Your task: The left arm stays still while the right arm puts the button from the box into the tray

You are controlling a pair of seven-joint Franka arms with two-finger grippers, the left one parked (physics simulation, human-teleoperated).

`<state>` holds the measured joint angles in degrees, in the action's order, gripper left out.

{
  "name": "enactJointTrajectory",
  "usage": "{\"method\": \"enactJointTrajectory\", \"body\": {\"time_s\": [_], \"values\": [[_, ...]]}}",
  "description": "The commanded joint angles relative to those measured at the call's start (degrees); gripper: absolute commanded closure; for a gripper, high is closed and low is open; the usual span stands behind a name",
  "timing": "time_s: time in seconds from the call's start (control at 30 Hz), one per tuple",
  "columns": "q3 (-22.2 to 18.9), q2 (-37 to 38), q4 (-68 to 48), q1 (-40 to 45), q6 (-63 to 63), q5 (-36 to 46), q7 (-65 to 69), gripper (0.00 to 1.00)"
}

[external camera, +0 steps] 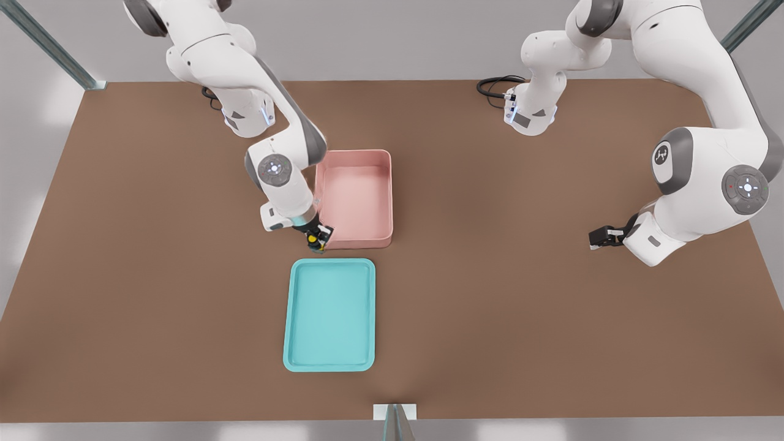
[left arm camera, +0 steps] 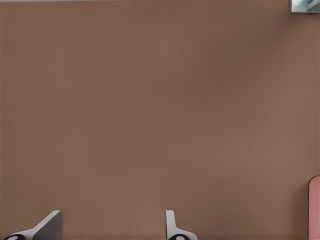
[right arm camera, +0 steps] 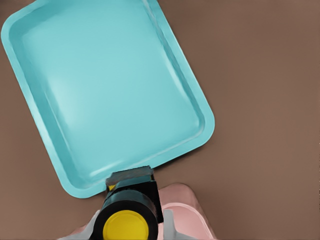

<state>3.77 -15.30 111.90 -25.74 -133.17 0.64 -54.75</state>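
The gripper (external camera: 318, 237) covers the box's (external camera: 358, 196) corner at seven o'clock in the front view; its fingers (right arm camera: 167, 227) and the button (right arm camera: 127, 220) run off the right wrist view's edge.

- The tray (external camera: 294, 318) looks like smooth teal plastic with a soft gloss; pale highlights run across its floor in the right wrist view (right arm camera: 35, 65).
- The box (external camera: 383, 196) looks like pink plastic, smooth and more satin than shiny.
- The surface (external camera: 551, 318) is a flat matt brown with a faint fine grain and no reflections.
- The button (right arm camera: 126, 226) has a glossy yellow cap on a dark, slightly shiny body.
- The pincer (external camera: 319, 238), shut around the button at the box's near corner, is matt black.
- The right arm (external camera: 282, 177) has smooth white shells with matt grey joints.
- The frame posts (external camera: 55, 49) at the corners look like brushed grey metal.
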Motion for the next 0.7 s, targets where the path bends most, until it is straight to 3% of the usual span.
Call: {"method": "enactJointTrajectory", "body": {"time_s": [0.0, 0.37, 0.53, 0.57, 0.6, 0.63, 0.67], "values": [[0.01, -2.01, -2.56, 1.13, 1.68, -0.90, 10.90, 0.53], [0.54, -26.18, -26.03, 5.62, 1.60, -2.13, 16.43, 0.53], [0.71, -32.86, -31.57, 5.62, 1.42, -2.13, 17.14, 0.52], [0.80, -32.95, -31.57, 5.79, 1.33, -2.13, 17.23, 0.48], [0.80, -32.86, -31.57, 5.79, 1.33, -2.13, 17.49, 0.17], [0.80, -32.86, -31.57, 5.79, 1.16, -2.13, 18.37, 0.00], [0.80, -32.86, -31.57, 5.79, 1.16, -2.13, 18.54, 0.00]]}}
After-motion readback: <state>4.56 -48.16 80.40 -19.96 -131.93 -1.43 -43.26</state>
